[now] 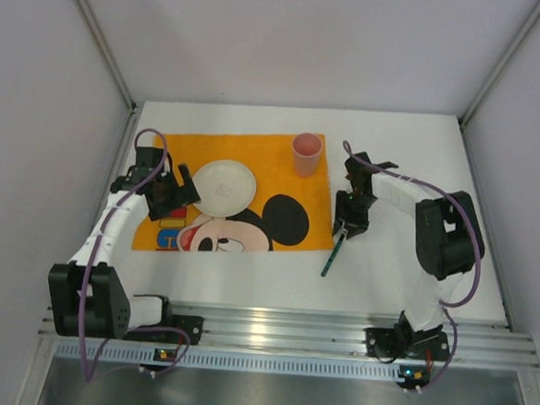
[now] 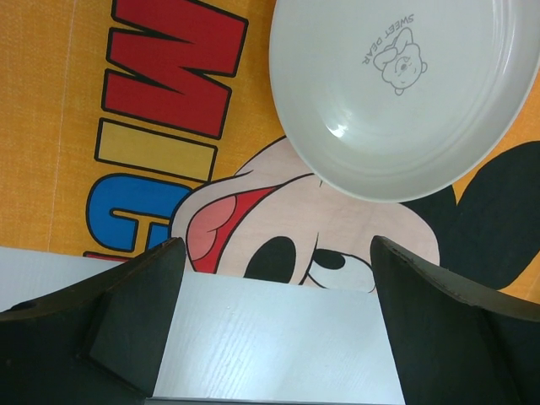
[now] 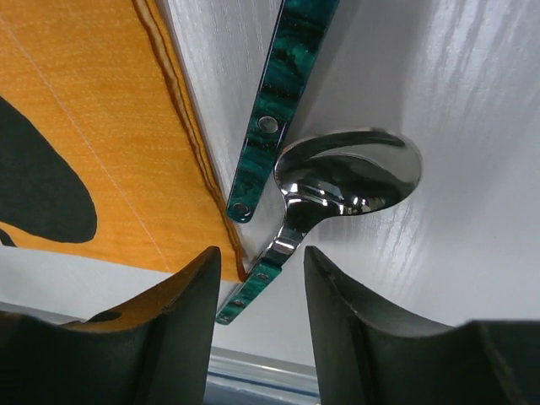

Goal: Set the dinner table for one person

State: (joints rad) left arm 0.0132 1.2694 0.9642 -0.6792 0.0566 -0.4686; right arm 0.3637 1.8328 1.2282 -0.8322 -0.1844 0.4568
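Observation:
The white dinner table holds an orange Mickey Mouse placemat. On the mat stand a white plate and a pink cup. A spoon with a green handle lies on the table just right of the mat's edge. A second green-handled utensil lies beside it, its head out of view. My right gripper is closing, its fingers either side of the spoon's handle without touching it. My left gripper is open and empty over the mat's left side, with the plate to its right.
An aluminium rail runs along the table's near edge. Grey walls close in the left, right and back. The right arm stands over the table's right side. In the top view the right gripper hides the spoon's bowl.

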